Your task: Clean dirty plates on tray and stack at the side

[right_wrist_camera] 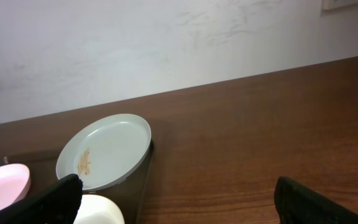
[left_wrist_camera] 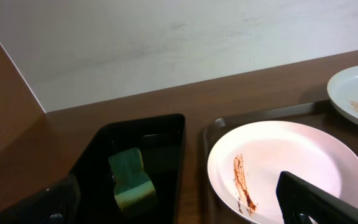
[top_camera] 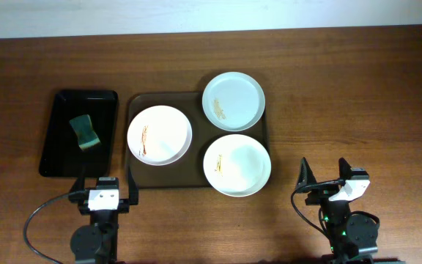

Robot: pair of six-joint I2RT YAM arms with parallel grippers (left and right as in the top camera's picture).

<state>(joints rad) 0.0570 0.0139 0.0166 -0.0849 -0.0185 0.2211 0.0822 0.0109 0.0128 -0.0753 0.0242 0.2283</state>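
Observation:
Three white plates lie on the brown tray (top_camera: 139, 177). The left plate (top_camera: 160, 135) has a red-brown smear; it also shows in the left wrist view (left_wrist_camera: 291, 165). The back right plate (top_camera: 233, 100) and the front right plate (top_camera: 237, 165) carry small orange-brown smears; the back one also shows in the right wrist view (right_wrist_camera: 107, 151). My left gripper (top_camera: 105, 180) is open and empty near the front edge, left of the tray. My right gripper (top_camera: 324, 170) is open and empty, right of the tray.
A glossy black tray (top_camera: 57, 139) at the left holds a green-yellow sponge (top_camera: 85, 132), also seen in the left wrist view (left_wrist_camera: 130, 179). A pale wall stands behind the wooden table. Bare wood lies right of the brown tray (top_camera: 357, 110).

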